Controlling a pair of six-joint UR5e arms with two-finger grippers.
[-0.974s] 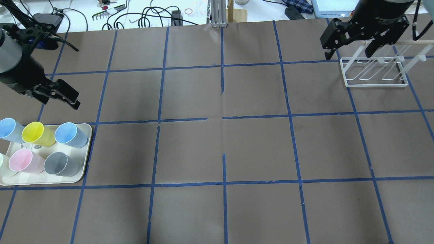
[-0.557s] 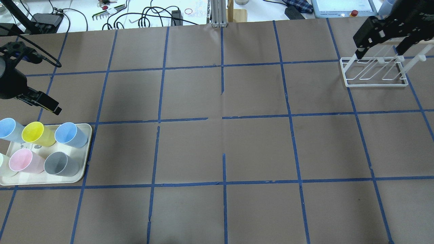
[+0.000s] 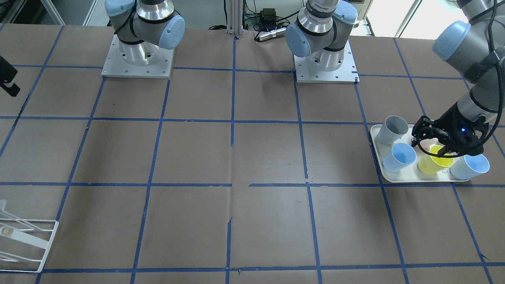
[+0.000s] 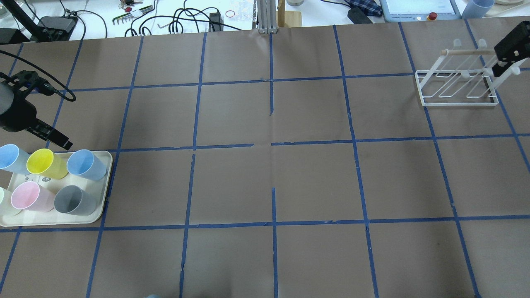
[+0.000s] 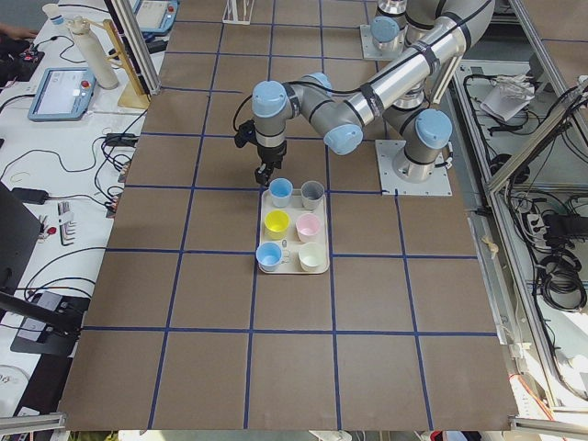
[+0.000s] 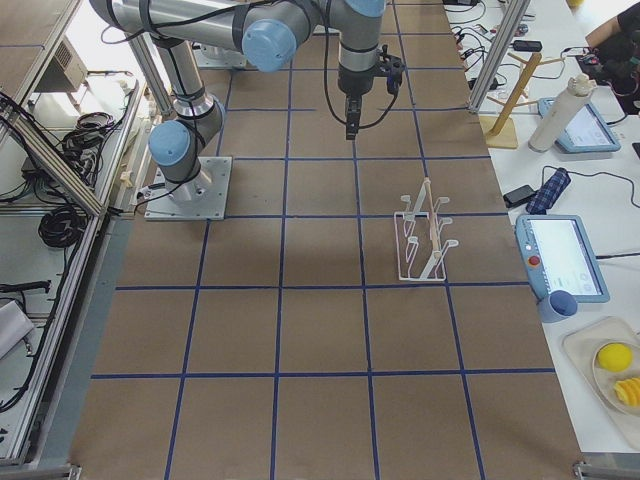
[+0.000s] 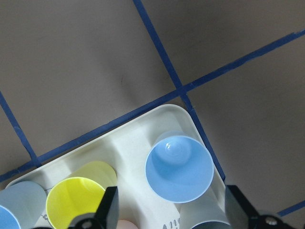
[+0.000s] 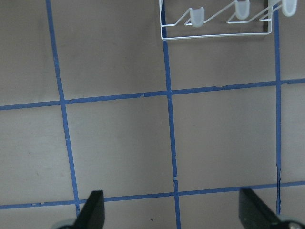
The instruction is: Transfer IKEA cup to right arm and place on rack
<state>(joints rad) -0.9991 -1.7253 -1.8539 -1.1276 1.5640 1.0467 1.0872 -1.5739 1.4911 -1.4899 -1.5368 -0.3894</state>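
Two pale blue IKEA cups stand upright on a cream tray (image 4: 105,182): one at the tray's corner (image 4: 86,164), one at the view's left edge (image 4: 9,157). In the left wrist view the corner cup (image 7: 179,168) sits just ahead of my open left gripper (image 7: 172,202). My left gripper (image 4: 56,138) hovers at the tray's far edge, empty; it also shows in the front-facing view (image 3: 432,142). My right gripper (image 4: 510,47) is open and empty by the white wire rack (image 4: 455,89), whose prongs show in the right wrist view (image 8: 214,24).
A yellow cup (image 4: 43,162), a pink cup (image 4: 25,197) and a grey cup (image 4: 72,200) share the tray. Cables and tools lie on the white bench beyond the table's far edge (image 4: 178,18). Blue tape lines grid the brown table.
My left gripper has moved left and down toward the tray's far edge. My right gripper has pulled away to the right of the rack, almost out of the overhead view.
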